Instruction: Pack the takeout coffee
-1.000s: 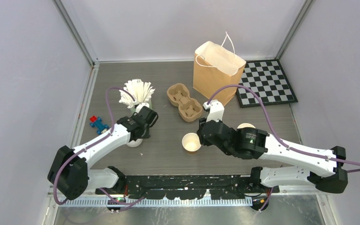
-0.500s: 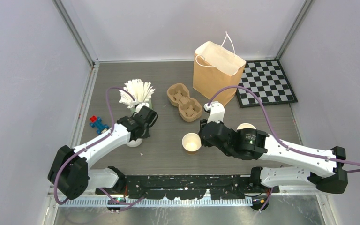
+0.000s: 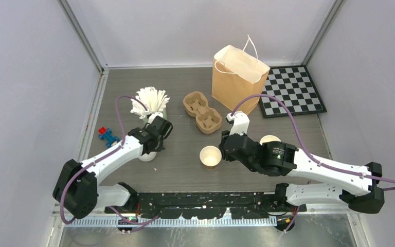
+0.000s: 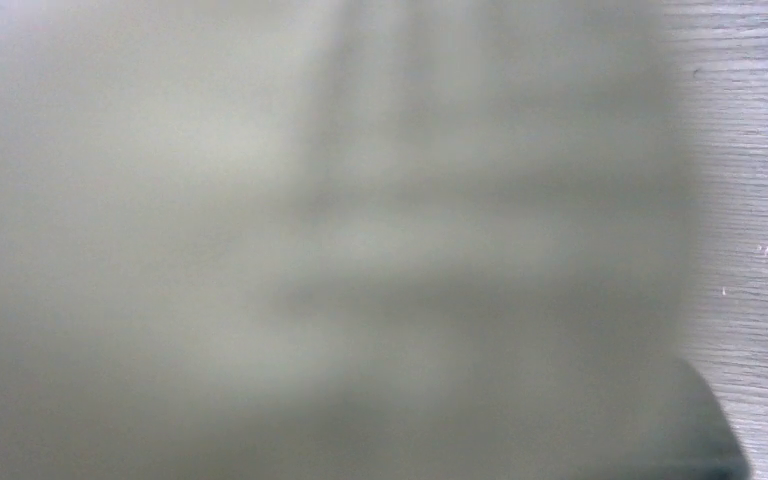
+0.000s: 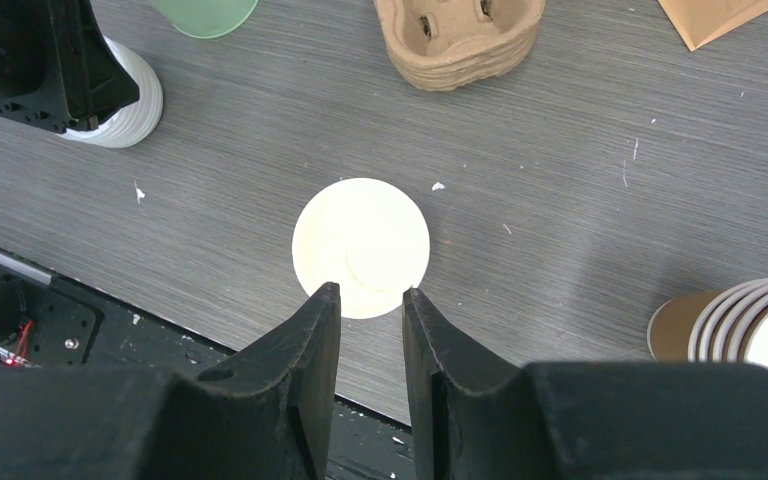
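Since one second earlier, the right arm had drifted slightly toward the far right; the left arm had almost not moved. Nearest to us, the right hand (image 5: 370,290) stood partly open with nothing in it, its fingertips in the air above and to the right of the coffee cup (image 5: 360,248), which stood upright and without lid on the worktop (image 5: 580,200). Further left, the left hand (image 3: 152,145) was down at the stack of lids (image 5: 120,105); its camera showed only a pale blur, so we could not tell its opening or whether it held a lid. Far behind stood the paper bag (image 3: 236,80). We judged it might lift several nested lids together, and the right hand might tip or crush the light cup.
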Available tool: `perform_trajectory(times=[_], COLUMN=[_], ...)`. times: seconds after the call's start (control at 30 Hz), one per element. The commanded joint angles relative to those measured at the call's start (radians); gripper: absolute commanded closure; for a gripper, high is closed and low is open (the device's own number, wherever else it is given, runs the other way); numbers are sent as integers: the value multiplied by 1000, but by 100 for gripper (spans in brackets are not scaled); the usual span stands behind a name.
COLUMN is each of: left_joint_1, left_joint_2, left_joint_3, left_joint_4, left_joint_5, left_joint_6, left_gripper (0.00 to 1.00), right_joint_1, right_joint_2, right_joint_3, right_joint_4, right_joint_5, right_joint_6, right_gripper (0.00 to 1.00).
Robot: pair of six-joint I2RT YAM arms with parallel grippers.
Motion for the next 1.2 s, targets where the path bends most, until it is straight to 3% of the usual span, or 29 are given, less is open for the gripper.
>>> perform_trajectory(times=[0.0, 0.27, 0.87, 1.13, 1.17], left_joint_1=[10, 9, 10, 10, 9], left_joint_2=[13, -4, -90, -77, -67], left_joint_3=[-9, -10, 111, 99, 96], left_joint_4=[21, 23, -157, -146, -143], left_joint_5=[-7, -4, 116, 108, 94], left_joint_6=[-11, -9, -21, 5, 7], left_gripper=[87, 100, 100, 100, 95], right_joint_1=[0, 1, 0, 1, 0], right_joint_2=[-28, -33, -17, 4, 4], right_joint_3=[3, 0, -6, -1, 0], right_joint_4=[12, 9, 23, 35, 38], right_joint_5=[35, 38, 35, 17, 13], right_joint_6=[22, 24, 24, 24, 23], right_gripper=[66, 66, 66, 66, 66])
